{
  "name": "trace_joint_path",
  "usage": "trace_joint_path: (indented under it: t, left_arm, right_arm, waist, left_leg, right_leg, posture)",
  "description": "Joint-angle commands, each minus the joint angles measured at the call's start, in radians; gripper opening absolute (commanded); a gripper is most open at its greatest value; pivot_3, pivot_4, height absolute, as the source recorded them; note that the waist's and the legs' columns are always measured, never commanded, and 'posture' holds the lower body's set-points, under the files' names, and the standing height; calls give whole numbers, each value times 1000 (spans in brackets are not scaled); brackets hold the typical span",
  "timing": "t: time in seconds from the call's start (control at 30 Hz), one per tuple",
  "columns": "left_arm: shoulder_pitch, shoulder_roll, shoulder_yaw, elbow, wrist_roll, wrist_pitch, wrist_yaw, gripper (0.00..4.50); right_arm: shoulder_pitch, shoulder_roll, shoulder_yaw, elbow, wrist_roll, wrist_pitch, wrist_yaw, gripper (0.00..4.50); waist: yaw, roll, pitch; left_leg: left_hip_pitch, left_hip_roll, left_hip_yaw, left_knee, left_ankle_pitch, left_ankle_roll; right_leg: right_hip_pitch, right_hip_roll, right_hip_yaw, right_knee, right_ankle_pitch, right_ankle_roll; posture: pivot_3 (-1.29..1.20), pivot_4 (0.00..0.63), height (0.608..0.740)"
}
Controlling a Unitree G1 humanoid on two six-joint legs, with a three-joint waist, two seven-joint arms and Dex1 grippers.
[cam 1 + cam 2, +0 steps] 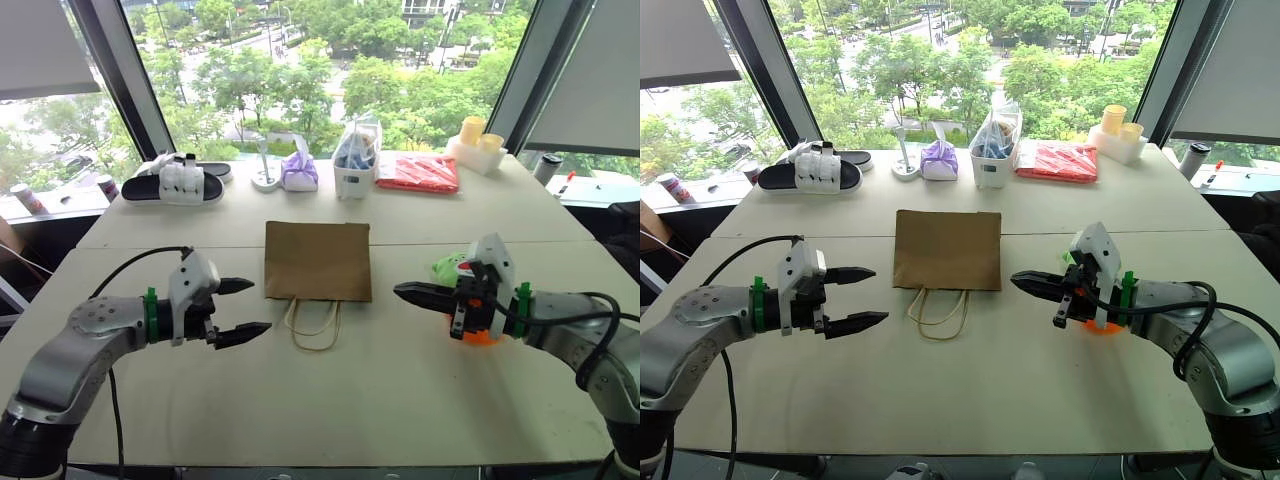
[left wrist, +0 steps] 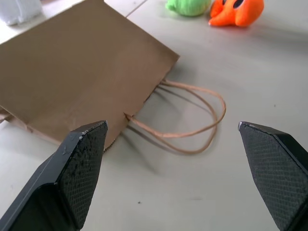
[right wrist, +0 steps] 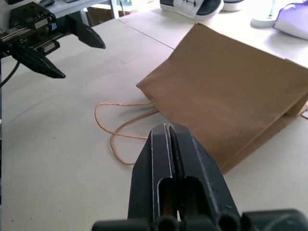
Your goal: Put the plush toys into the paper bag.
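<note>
Pale surface (image 1: 400, 400) by windows, paper bag (image 1: 317, 260) flat at centre, left hand (image 1: 240, 308) open at 8 o'clock, right hand (image 1: 405, 292) closed at 4 o'clock, green plush toy (image 2: 188, 6) touching orange plush toy (image 2: 237, 11) in front of it.

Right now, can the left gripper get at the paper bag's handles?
Probably yes. The left gripper is open, the cord handles lie on bare table just beside it, nothing between them.
</note>
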Motion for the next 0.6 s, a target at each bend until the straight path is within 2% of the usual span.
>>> trace_joint_path:
  t: [0.03,0.17,0.33,0.53,0.6]
  left_arm:
    - [-45,-4,-41,83,95,-151,-54,4444]
    - [-99,-43,-112,221,198,-350,-116,4444]
    - [-228,-164,-229,442,328,-574,-154,4444]
    - [-327,-244,-269,609,390,-726,-170,4444]
    - [-362,-270,-274,659,400,-760,-176,3920]
  right_arm:
    - [23,7,-42,-65,11,-19,-28,28]
    - [43,43,-33,-95,22,-12,-79,28]
    - [78,73,-28,-133,6,-20,-130,28]
    - [105,95,-26,-167,0,-20,-184,28]
    - [118,104,-25,-182,1,-20,-205,28]
  waist:
    - [0,0,0]
    - [-2,0,0]
    - [5,0,0]
    - [-5,-1,0]
    - [-2,-1,0]
  left_leg:
    - [0,0,0,0,0,0]
    - [0,0,0,0,0,0]
    - [0,-1,-1,1,0,0]
    - [0,-1,0,2,0,0]
    - [0,-1,0,2,0,0]
  right_leg:
    - [0,0,0,0,0,0]
    - [0,0,0,0,0,0]
    - [1,0,0,0,1,2]
    - [0,0,0,0,2,4]
    - [0,0,0,0,2,4]
  posture:
    - [0,150,740]
    - [0,150,740]
    - [0,150,740]
    - [0,150,740]
    - [0,150,740]
